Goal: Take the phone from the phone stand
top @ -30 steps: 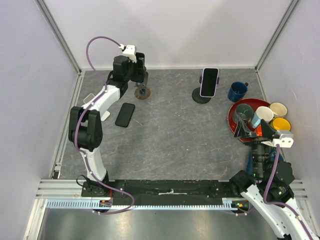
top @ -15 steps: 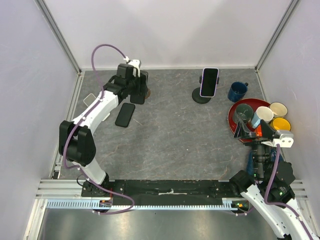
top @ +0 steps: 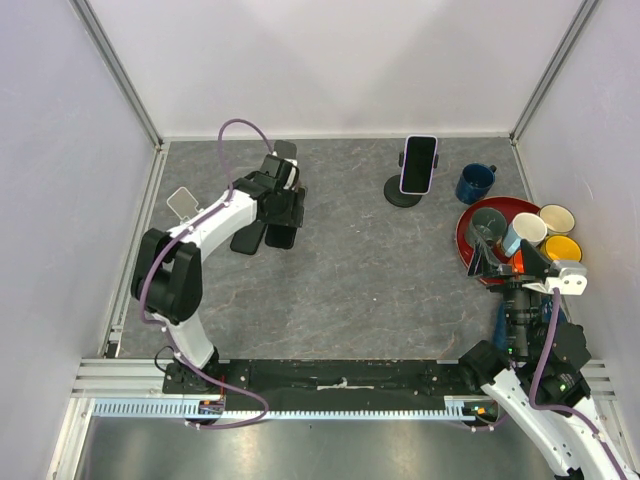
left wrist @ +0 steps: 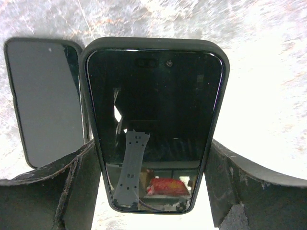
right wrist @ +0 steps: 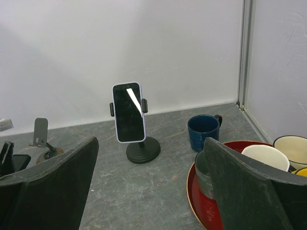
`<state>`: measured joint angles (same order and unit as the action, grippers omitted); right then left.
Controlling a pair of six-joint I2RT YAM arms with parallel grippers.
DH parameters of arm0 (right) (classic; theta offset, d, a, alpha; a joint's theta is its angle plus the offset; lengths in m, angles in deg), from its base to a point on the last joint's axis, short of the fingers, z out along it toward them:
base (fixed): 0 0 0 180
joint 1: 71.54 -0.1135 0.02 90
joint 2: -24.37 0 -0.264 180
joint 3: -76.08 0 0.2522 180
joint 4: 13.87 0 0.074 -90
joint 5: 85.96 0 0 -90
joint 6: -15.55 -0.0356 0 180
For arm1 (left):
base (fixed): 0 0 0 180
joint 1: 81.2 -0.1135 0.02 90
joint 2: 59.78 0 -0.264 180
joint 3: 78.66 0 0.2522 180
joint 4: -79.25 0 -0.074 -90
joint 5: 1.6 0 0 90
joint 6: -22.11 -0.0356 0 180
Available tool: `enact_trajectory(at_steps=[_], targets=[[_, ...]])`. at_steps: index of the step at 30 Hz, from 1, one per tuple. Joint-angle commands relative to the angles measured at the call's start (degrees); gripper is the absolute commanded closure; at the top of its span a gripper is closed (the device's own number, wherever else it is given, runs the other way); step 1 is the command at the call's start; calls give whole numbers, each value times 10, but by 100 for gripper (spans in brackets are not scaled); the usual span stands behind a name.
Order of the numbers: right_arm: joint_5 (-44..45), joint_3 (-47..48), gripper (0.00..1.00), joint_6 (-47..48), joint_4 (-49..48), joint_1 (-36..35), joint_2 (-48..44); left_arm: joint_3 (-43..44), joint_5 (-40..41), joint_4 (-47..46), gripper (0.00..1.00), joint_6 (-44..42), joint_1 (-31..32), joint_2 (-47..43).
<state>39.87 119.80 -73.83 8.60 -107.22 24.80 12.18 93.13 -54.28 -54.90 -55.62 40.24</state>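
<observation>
Black-cased phone (left wrist: 153,115), glossy dark screen, in left end effector (left wrist: 151,158)

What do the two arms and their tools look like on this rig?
Left arm and right arm: white links, black joints, a purple cable looping along each, a white camera block at the right wrist. Tool fingers are broad, flat, matte black with worn edges.

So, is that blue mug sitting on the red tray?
No, the blue mug stands on the table, just outside the red tray's rim.
</observation>
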Motion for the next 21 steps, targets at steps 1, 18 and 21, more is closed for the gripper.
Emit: enact_trajectory(at_steps=[1,18,21], targets=[[-1,18,2,-4,-4,-4,-2,-3,26,-10,56,32,7,25],[0,13,2,-1,-10,-4,-2,-14,67,-16,51,41,13,100],[0,13,2,-2,-11,-4,-2,-15,70,-16,50,42,13,106]])
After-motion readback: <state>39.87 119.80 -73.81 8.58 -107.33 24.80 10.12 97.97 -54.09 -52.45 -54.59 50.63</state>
